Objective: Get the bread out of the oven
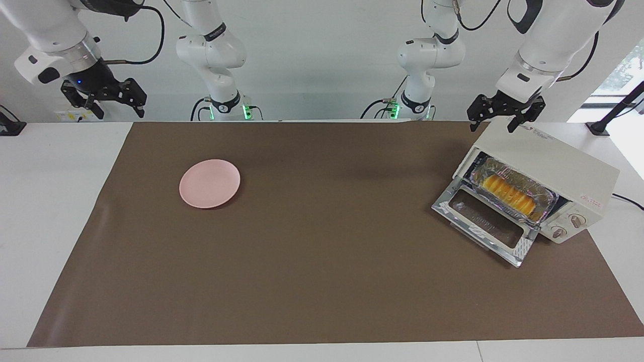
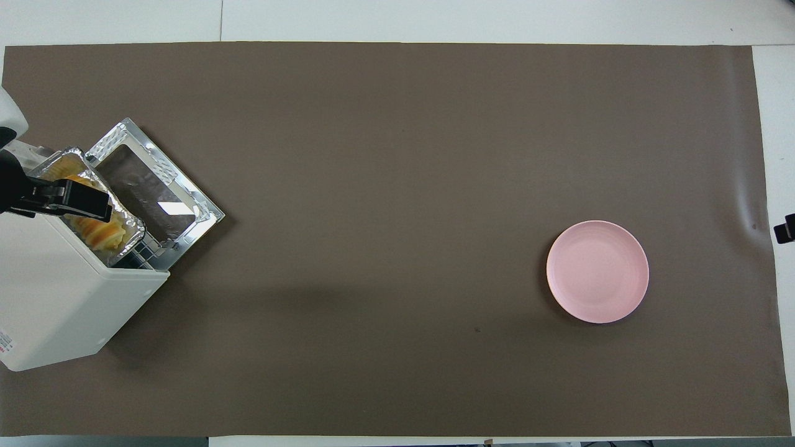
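White arms, black cables, black end effectors.

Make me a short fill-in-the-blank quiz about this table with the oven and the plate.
1. The oven door hangs ____.
2. The bread lies in a ____ tray inside the oven.
3. The pink plate holds ____.
4. The left claw hovers over the ____.

Missing words: open; foil; nothing; oven

A: Oven (image 1: 548, 166) at the left arm's end of the tabletop (image 1: 60, 201), door down; bread (image 1: 508, 193) in foil tray (image 1: 546, 198) inside.

B: Left end effector (image 1: 504, 118) over oven top, fingers apart. Right end effector (image 1: 108, 100) raised, open. Pink plate (image 1: 210, 183) bare.
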Robot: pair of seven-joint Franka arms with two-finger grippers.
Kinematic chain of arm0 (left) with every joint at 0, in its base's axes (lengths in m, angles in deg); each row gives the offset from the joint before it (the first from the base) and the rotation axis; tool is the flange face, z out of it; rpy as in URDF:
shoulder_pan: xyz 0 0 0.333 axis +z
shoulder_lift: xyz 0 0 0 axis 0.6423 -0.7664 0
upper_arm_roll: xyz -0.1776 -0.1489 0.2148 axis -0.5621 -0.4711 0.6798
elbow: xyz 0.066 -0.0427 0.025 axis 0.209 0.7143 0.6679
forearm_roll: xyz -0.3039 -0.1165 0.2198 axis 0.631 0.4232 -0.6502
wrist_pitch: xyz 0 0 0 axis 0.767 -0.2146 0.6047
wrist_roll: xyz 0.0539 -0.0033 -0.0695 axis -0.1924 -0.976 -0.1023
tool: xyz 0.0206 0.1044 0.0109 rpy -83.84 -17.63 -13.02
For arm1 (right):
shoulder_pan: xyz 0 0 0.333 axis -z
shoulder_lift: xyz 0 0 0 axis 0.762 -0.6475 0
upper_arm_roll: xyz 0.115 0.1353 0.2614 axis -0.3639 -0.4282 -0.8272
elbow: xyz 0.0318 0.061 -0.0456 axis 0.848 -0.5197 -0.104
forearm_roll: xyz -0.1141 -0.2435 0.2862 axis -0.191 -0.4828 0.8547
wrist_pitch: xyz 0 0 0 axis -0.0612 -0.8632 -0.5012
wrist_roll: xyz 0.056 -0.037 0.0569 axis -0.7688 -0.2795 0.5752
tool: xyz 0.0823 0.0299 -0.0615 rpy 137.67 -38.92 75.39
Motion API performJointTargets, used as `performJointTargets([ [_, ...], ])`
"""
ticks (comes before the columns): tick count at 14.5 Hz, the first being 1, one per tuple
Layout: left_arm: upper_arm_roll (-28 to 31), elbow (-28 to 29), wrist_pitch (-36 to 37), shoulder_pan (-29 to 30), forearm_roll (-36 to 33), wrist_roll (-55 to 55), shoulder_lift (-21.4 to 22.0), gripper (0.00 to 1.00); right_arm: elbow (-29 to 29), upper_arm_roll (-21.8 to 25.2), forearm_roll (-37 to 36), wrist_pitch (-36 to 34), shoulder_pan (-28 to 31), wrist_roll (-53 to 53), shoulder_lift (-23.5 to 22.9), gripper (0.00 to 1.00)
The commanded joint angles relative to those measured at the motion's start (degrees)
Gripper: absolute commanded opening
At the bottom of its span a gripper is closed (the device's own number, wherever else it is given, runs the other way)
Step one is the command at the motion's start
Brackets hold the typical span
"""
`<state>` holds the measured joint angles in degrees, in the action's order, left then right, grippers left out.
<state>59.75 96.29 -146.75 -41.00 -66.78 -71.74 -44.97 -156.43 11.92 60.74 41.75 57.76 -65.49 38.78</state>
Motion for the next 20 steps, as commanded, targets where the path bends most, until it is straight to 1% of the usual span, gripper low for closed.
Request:
performJointTargets([
  [1,-0.13,1.09,-0.25,-0.11,-0.18,0.66,1.32,1.00,-0.87,-0.55,-0.66,0.21,0.67,0.97,0.77,1.00],
  [10,-0.66,1.45,0.98,-0.64,-0.18,0.39,2.02,1.00,-0.87,-0.56,-0.66,0.21,0.67,0.97,0.68,1.00],
  [13,-0.48,1.09,0.37,-0.29,-0.18,1.18,2.02,1.00,-0.87,-0.56,-0.66,0.29,0.67,0.97,0.77,1.00],
  [16,-0.74,0.74,2.37,-0.63,-0.88,6.71,1.85,1.00,-0.87,-0.64,-0.66,0.29,0.67,0.97,0.77,1.00],
  [18,-0.74,-1.36,5.28,-0.46,-0.80,7.85,1.23,1.00,-0.87,-0.64,-0.66,0.21,0.67,0.97,0.77,1.00],
  [20,-0.66,-1.62,4.76,-0.55,-0.71,9.09,0.88,1.00,-0.87,-0.56,-0.66,0.29,0.67,0.97,0.68,1.00],
])
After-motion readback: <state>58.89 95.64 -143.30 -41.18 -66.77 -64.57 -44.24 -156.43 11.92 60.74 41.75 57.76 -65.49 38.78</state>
